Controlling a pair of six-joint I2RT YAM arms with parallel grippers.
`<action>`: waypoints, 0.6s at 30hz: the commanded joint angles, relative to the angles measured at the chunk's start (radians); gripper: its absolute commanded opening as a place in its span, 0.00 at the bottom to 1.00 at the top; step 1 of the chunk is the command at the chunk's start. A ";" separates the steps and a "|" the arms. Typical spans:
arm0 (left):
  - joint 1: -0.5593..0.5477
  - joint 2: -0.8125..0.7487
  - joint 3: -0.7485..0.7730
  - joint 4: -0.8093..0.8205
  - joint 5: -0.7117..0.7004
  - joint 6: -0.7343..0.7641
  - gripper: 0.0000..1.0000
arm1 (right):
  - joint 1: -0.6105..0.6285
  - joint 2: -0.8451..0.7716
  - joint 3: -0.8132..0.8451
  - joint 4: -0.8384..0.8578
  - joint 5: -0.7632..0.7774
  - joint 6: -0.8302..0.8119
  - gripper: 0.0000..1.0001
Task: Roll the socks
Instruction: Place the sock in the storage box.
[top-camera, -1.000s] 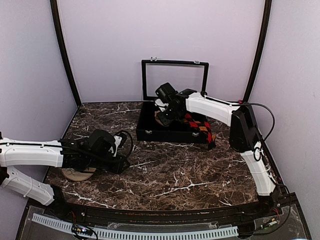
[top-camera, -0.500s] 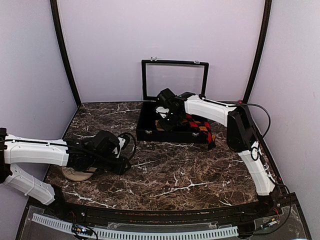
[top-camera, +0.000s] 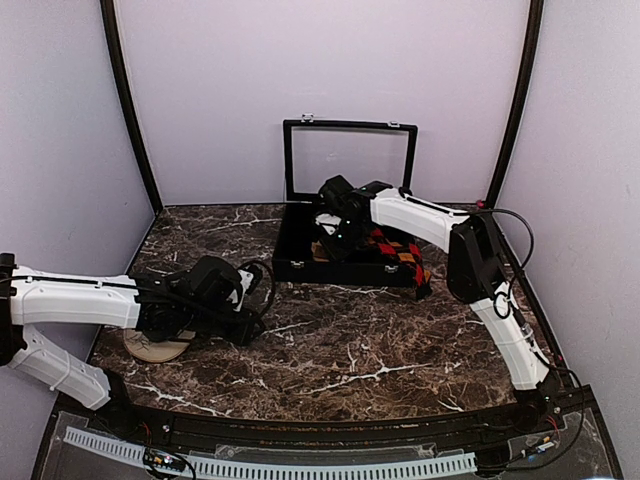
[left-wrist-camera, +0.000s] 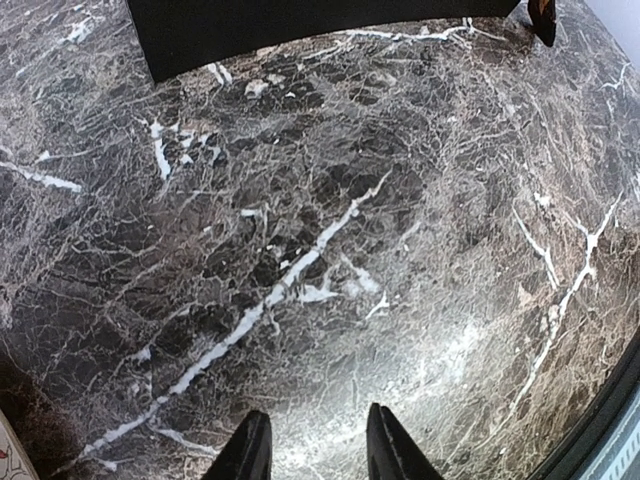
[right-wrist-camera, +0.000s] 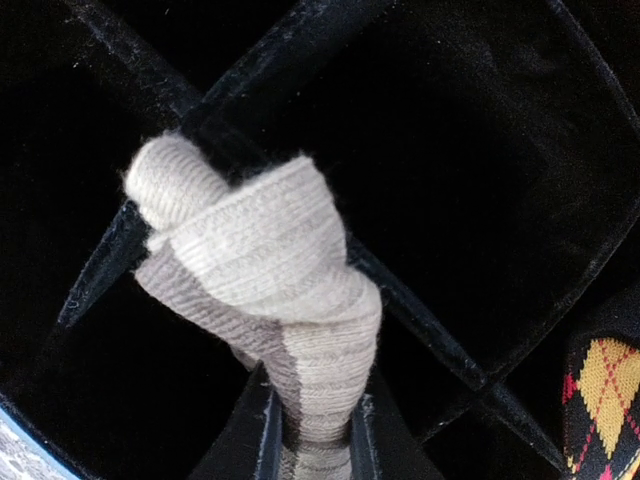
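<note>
Grey sock roll (right-wrist-camera: 270, 290) hangs clenched in my right gripper (right-wrist-camera: 305, 425), just above a divider (right-wrist-camera: 430, 320) inside the black box (top-camera: 300, 268). I judge it should go down squarely into one compartment, clear of that divider, before I let go. The right wrist view shows the roll best. The top view shows part of it and also my left gripper (top-camera: 245, 325), parted and empty, in front of the box.

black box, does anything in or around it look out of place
The argyle sock lies loose across the right end of the black box, its tip hanging over the front corner toward the table. The rolled grey sock, pinched in the right gripper, sits over a divider, not within a compartment.
</note>
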 joint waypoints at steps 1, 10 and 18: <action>0.008 -0.001 0.038 -0.011 -0.014 0.020 0.35 | -0.026 0.045 0.005 -0.109 0.005 0.011 0.00; 0.008 -0.009 0.062 -0.032 -0.032 0.008 0.35 | -0.030 0.058 -0.030 -0.172 0.000 0.007 0.00; 0.008 -0.068 0.048 -0.043 -0.078 0.015 0.35 | -0.018 0.008 -0.126 -0.206 -0.023 -0.003 0.00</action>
